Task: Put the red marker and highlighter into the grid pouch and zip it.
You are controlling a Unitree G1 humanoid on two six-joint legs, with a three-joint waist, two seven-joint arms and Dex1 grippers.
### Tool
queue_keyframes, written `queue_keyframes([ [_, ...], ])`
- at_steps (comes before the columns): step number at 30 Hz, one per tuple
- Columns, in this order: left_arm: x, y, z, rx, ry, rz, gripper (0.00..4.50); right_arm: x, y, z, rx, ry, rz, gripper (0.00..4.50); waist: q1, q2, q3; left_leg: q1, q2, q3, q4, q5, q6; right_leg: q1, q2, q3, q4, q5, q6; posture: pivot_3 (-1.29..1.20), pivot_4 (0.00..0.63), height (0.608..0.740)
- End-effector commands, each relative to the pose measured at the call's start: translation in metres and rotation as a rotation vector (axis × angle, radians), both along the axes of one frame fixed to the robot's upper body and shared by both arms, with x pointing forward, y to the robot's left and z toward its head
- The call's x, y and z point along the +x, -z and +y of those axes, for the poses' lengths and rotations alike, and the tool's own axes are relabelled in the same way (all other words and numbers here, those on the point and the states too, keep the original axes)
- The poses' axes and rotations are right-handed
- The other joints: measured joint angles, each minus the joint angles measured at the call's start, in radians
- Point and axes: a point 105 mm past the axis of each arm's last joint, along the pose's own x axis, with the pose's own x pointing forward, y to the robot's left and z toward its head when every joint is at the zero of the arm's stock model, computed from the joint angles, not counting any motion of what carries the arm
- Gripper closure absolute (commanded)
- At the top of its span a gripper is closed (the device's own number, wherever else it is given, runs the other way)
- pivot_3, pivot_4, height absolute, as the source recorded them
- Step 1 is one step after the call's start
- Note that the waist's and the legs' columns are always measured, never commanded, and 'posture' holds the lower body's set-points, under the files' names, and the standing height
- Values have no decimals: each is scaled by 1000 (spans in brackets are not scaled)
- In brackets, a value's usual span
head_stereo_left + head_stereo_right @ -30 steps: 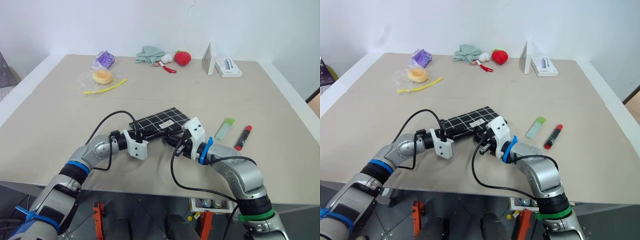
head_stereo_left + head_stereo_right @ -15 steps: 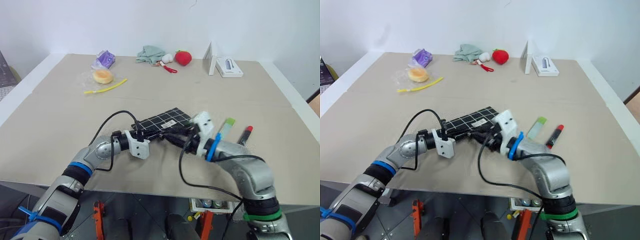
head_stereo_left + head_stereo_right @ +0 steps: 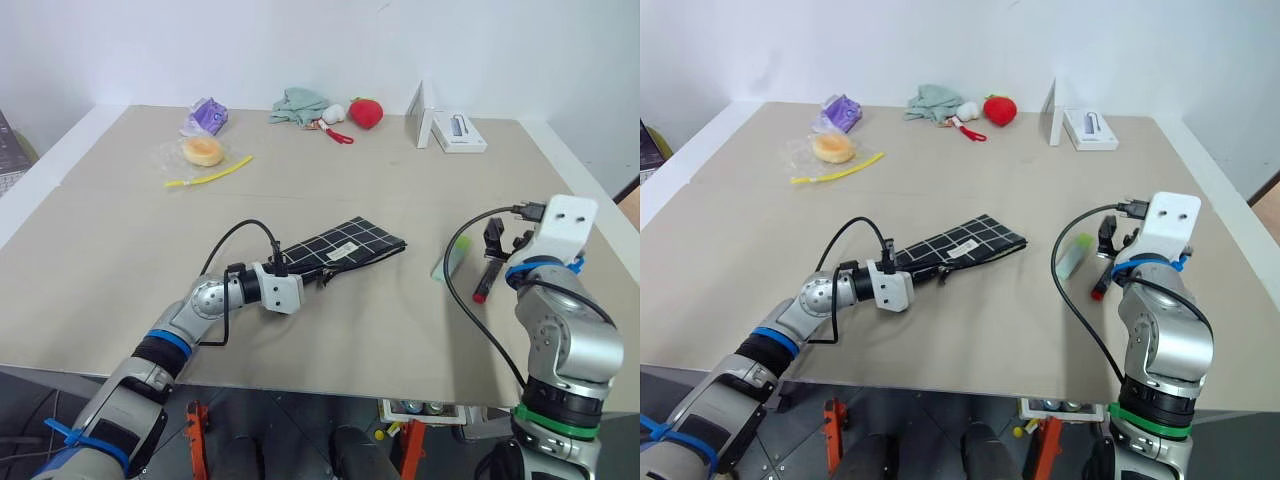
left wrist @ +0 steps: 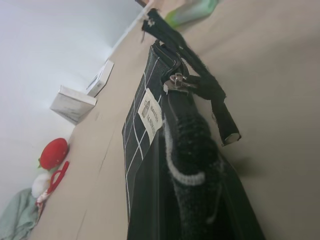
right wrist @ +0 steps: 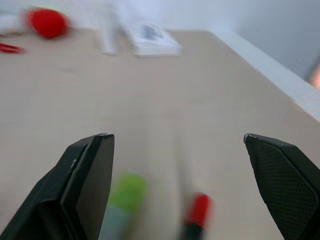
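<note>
While flat, grid pouch [image 3: 345, 246] lies diagonally

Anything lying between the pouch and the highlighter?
No. In the head views only bare table separates the pouch from the highlighter.

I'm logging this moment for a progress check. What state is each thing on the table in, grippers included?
Grid pouch: flat on the table, near end pinched.
Left gripper: shut on grid pouch.
Right gripper: open, empty, above the pens.
Highlighter: lying loose, outside the pouch.
Red marker: lying loose beside the highlighter, capped.
</note>
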Motion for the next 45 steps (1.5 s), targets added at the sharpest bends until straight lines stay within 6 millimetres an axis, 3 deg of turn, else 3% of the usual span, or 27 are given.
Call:
queue_keyframes([
  [1,2,-14,-1,-44,2,-17,4500,-7,2,-8,17,69,17,38,-2,0,0,0,0,0,0,0,0,0,0,0,0,0,0,0,150,730],
  [11,1,-15,-3,-58,2,-14,4500,-16,57,11,157,44,251,38,-2,0,0,-1,0,-1,0,0,0,0,0,-1,0,0,0,0,150,730],
  [17,1,-15,-4,-70,-3,-13,4500,-21,73,15,191,48,323,38,-2,0,0,-1,0,-2,0,0,0,0,0,-2,0,0,0,0,150,730],
  [19,1,-15,-4,-72,-4,-14,4500,-21,74,14,208,53,327,537,-2,0,0,-1,0,-3,0,0,0,1,0,-2,0,0,0,0,150,730],
  [20,1,-15,-4,-74,-5,-14,4500,-21,75,14,211,56,329,1128,-2,0,0,-1,0,-3,0,0,0,1,0,-3,0,0,0,0,150,730],
  [21,1,-16,-5,-76,-6,-16,4500,-21,76,14,215,51,335,1128,-2,0,0,-1,0,-3,0,0,0,1,0,-3,0,0,0,0,150,730],
  [22,1,-16,-5,-80,-8,-17,4500,-21,77,13,222,52,341,1910,-2,0,0,-1,0,-4,0,0,0,1,0,-3,0,0,0,0,150,730],
  [25,2,-18,-4,-89,-14,-15,4500,-20,73,5,225,77,323,2833,2,0,0,-1,-1,-5,1,0,0,1,0,-4,0,0,0,0,150,730],
  [27,2,-19,-4,-97,-17,-12,4500,-18,61,-6,225,112,261,3810,2,0,0,-2,-2,-6,1,0,0,1,-2,-5,0,-1,1,0,150,730],
  [31,2,-24,-5,-130,-11,3,4500,-7,20,-27,146,106,104,3939,1,1,0,-5,-5,-8,3,0,0,1,-4,-5,0,-1,1,0,150,730],
  [34,2,-30,-6,-179,-5,34,4500,10,-31,-15,-37,-106,-72,3939,-4,4,2,-6,-6,-8,3,0,0,0,-4,-5,-1,-1,1,0,150,730],
  [37,1,-36,-7,-223,13,92,4500,10,-78,42,-322,-560,-221,3939,-9,5,3,-6,-5,-8,2,-1,2,0,-3,-5,-1,-2,3,0,150,730],
  [39,-1,-39,-8,-242,28,127,4500,-5,-78,77,-456,-843,-215,3939,-9,5,3,-6,-5,-10,2,-2,5,0,-2,-6,-1,-2,2,0,150,730],
  [41,-3,-41,-9,-256,45,165,4500,-21,-63,95,-560,-1053,-131,3939,-8,5,3,-6,-5,-14,2,-3,7,2,-1,-9,-1,-4,1,0,150,730],
  [43,-6,-43,-9,-267,68,216,4500,-34,-43,100,-704,-1214,-1,3939,-1,5,3,-7,-5,-17,4,-4,7,3,-2,-13,-1,-4,0,0,150,730],
  [45,-7,-46,-9,-272,83,245,4500,-38,-32,93,-844,-1281,104,3939,4,6,4,-10,-5,-19,6,-4,8,3,-4,-16,-2,-3,-2,0,150,730],
])
